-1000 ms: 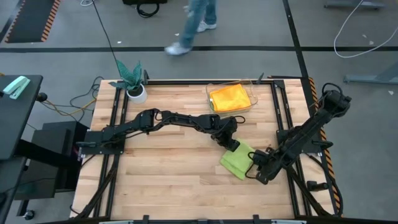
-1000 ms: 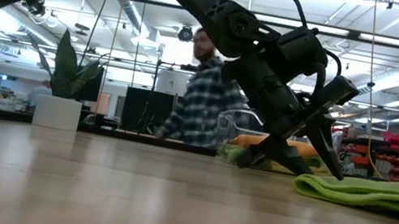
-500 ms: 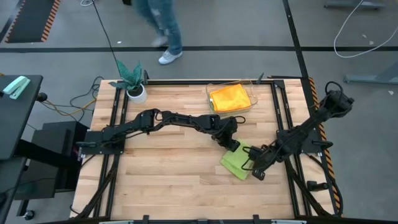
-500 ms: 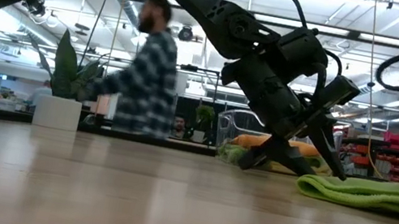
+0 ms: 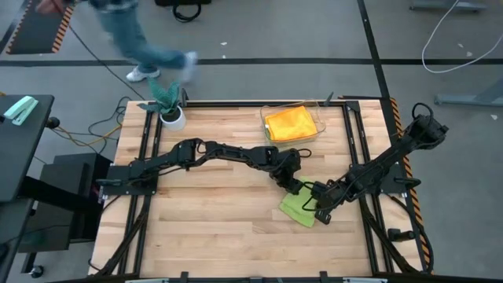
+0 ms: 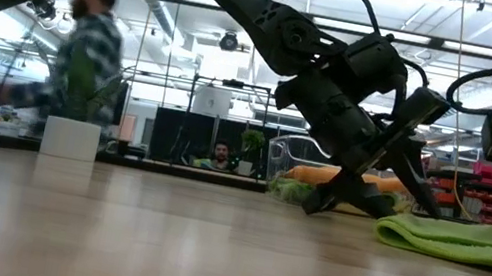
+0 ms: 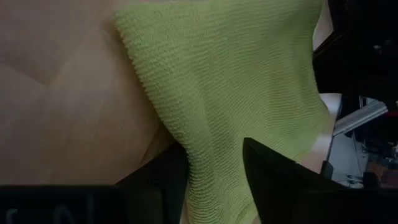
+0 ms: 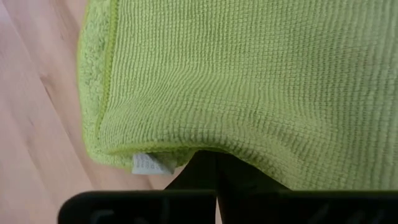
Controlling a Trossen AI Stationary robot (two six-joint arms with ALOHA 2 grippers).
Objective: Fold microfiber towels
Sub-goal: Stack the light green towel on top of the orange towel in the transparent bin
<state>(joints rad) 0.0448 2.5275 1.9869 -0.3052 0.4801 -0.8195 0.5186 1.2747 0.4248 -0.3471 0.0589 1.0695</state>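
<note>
The right claw (image 5: 317,206) is pulling one edge of the green towel (image 5: 298,207) over toward the left claw (image 5: 295,187). A second ago the right claw was farther out, at the towel's outer edge. Now it is up over the towel, and the towel looks smaller from above. That means the fold is under way, but it is not done yet.

In the right wrist view, the right claw is pinched tight on the towel (image 8: 249,81). The edge bends over the dark fingers, and a small white tag (image 8: 151,163) hangs just beside them.

The left claw has hardly moved. It sits on the towel's other corner. In the left wrist view, the cloth (image 7: 236,93) runs down between its two fingers (image 7: 273,180), but they are partly open and not gripping that corner.

The towel lies on the bench (image 5: 212,228), right under both claws. Another towel, the yellow-orange one (image 5: 289,123), sits in a clear tub (image 5: 317,118) beyond the left claw. It is well away and nobody is touching it.

A person (image 5: 134,39) has walked along the floor past the far side of the bench, and is now near the plant (image 5: 167,101).
</note>
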